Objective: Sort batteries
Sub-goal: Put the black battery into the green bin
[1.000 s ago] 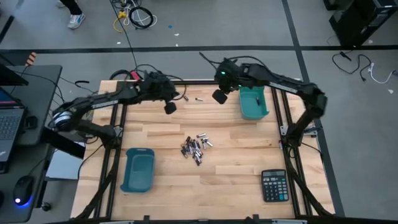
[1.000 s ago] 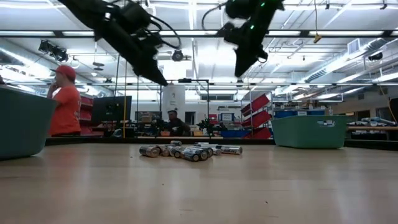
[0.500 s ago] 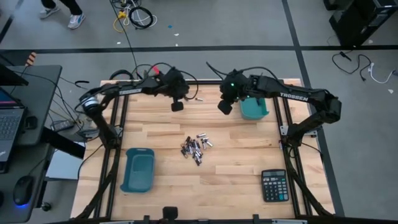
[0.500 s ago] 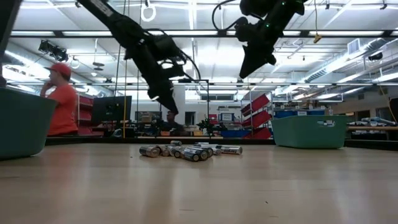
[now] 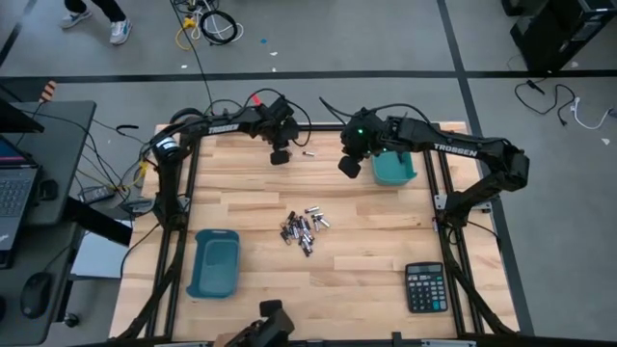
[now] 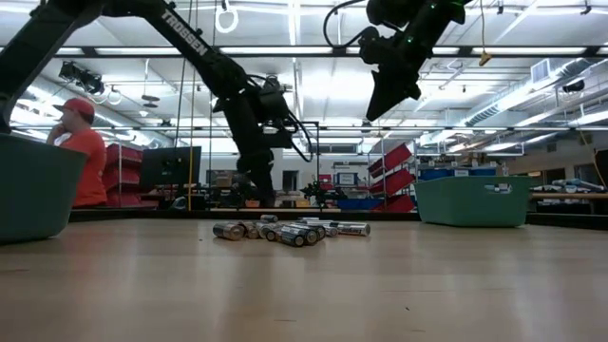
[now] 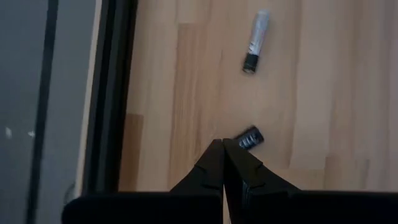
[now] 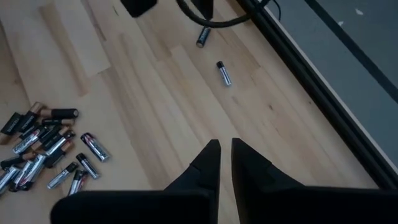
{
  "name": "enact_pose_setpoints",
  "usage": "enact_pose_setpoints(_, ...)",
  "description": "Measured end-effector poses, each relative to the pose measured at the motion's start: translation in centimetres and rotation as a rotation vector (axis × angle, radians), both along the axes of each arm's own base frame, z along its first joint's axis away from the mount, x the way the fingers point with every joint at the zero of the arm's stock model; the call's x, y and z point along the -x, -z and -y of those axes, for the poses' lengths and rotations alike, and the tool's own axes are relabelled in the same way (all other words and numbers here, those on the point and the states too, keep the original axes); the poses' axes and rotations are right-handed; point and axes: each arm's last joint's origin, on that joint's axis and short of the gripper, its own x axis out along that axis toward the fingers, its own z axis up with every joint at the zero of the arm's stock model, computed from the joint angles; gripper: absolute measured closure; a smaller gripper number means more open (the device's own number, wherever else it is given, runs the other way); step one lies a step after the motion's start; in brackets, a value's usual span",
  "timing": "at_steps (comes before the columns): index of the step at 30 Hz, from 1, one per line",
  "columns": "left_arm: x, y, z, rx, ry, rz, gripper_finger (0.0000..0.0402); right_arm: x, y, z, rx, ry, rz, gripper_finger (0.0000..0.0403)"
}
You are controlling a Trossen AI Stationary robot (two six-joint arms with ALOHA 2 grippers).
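Observation:
The batteries lie in a loose pile mid-table, also in the low view. Two stray batteries lie near the far edge, a dark one and a silver one. My left gripper is shut and points steeply down, its tips just beside the dark stray; from above it is at the far edge. My right gripper hangs high above the table, left of the right teal bin. Its fingers are barely apart, with nothing between them.
A second teal bin stands near the left front and a black calculator at the right front. The table's dark frame rail runs close beside my left gripper. A person stands in the room beyond.
My left gripper has swung toward the table's far edge and sunk toward the stray batteries, tipping more steeply down and staying shut. My right gripper has shifted a little toward the near edge, then held still. The batteries have not moved.

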Motion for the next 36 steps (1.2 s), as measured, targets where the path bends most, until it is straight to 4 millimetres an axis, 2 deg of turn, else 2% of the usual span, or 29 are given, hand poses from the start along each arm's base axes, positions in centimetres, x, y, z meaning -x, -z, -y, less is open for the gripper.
enact_pose_setpoints(7,-0.1,1.7,0.2,0.076,-0.149,-0.046,0.0401,-0.1,0.0,0.0,-0.017,0.009,0.014,0.0378)
enact_pose_setpoints(17,0.0,1.8,0.2,0.094,-0.169,-0.048,0.0401,-0.2,-0.2,0.0,-0.019,0.002,0.034,0.0378)
enact_pose_setpoints(22,-0.8,1.3,-0.4,0.041,-0.175,0.049,0.0401,-0.3,-0.2,0.0,-0.017,0.001,0.04,0.0375)
enact_pose_setpoints(29,-0.6,1.4,-0.5,0.085,-0.248,0.06,0.0401,-0.3,-0.2,0.0,-0.021,0.007,0.044,0.0378)
enact_pose_setpoints(36,-0.5,3.1,-0.7,0.156,-0.295,0.034,0.0401,-0.3,-0.2,0.0,-0.023,0.004,0.044,0.0375)
